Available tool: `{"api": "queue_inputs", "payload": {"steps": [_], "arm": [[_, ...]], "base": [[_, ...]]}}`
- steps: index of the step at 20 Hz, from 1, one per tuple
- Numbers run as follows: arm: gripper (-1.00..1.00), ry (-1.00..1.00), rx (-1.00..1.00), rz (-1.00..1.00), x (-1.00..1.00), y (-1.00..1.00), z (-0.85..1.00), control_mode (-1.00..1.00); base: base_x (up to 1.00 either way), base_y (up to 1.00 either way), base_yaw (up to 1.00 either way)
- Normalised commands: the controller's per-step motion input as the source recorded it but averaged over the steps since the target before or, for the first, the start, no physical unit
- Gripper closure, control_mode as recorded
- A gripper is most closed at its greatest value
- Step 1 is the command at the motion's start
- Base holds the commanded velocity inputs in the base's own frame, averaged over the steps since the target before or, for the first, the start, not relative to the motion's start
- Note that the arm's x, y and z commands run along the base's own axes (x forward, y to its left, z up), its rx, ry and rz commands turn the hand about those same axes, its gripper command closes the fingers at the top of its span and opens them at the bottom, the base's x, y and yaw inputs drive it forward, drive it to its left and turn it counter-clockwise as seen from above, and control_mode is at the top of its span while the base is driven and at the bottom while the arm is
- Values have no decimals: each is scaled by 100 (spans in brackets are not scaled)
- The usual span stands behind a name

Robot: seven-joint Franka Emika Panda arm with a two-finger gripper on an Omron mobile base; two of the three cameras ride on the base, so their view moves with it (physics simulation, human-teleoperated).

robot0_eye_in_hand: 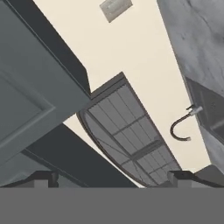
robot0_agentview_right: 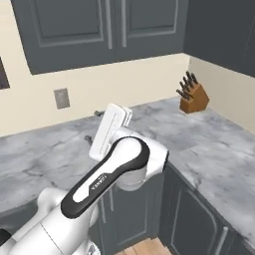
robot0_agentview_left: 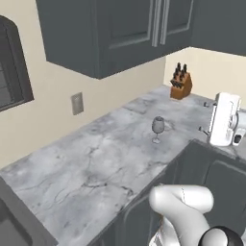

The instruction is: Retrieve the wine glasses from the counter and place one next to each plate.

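A knife block [robot0_agentview_left: 181, 82] of brown wood with dark handles stands at the far corner of the marble counter [robot0_agentview_left: 96, 163], well beyond the gripper [robot0_agentview_left: 205, 116] and against the cream wall. A grey wall outlet [robot0_agentview_left: 77, 103] sits on that wall above the worktop, and dark grey upper cabinets [robot0_agentview_left: 110, 33] hang overhead. In the hand view, which is rolled sideways, an arched window [robot0_eye_in_hand: 131, 135] with a slatted blind, a curved faucet [robot0_eye_in_hand: 181, 127] and the edge of a sink [robot0_eye_in_hand: 210, 109] lie ahead of the fingertips [robot0_eye_in_hand: 43, 178]. The white hand hovers above the counter's front edge, its two dark fingers spread wide apart with nothing between them and touching nothing. One smoky-grey wine glass [robot0_agentview_left: 158, 129] stands upright on the marble, just to the side of the gripper and lower than it, toward the wall outlet, with bare counter between glass and hand. In the right base view the arm's own elbow and hand cover the spot where the glass stands.
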Motion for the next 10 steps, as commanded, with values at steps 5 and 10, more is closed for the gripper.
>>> {"api": "queue_inputs", "payload": {"steps": [5, 10], "arm": [[-100, 0, 0, 0, 0, 0, 0, 100], [-100, 0, 0, 0, 0, 0, 0, 100]], "base": [[85, -44, 48], [72, -48, 9]]}}
